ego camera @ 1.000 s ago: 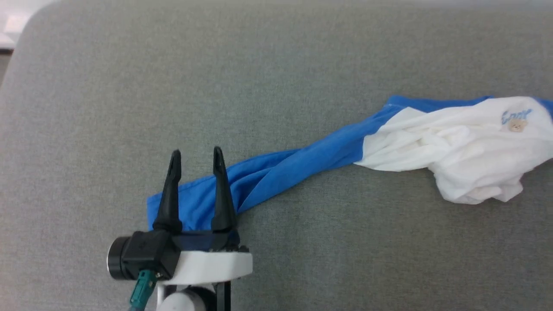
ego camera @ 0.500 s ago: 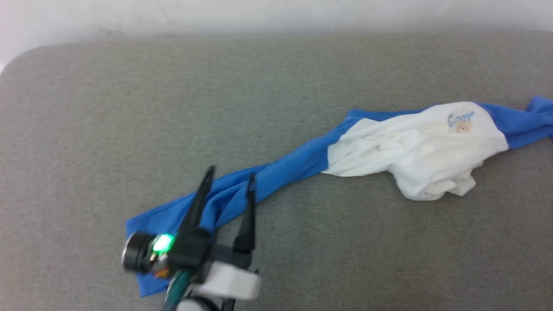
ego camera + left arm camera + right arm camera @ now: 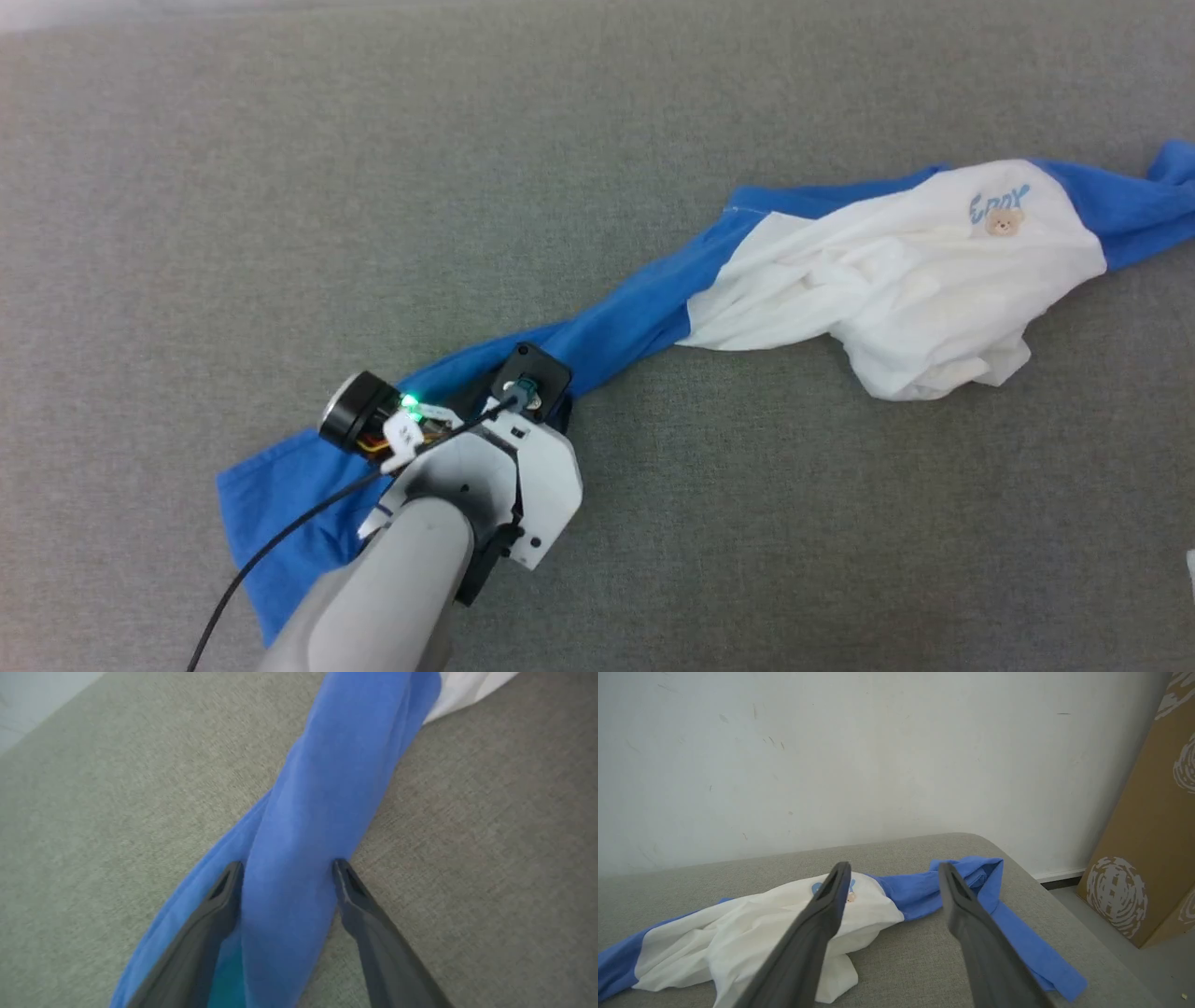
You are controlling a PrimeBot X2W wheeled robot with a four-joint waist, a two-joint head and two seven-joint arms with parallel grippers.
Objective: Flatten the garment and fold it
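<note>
Grey fabric surface [image 3: 280, 187] carries the garment [image 3: 896, 280] stretched out, white body bunched toward the right, one twisted blue sleeve passing between the spread fingers of the left gripper [image 3: 287, 872], the right gripper [image 3: 894, 872], likewise spread, apart from the opposite sleeve.

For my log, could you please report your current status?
Left tool open, straddling twisted blue sleeve. Right tool open, holding nothing. Garment bunched, unfolded, on grey cushion.
</note>
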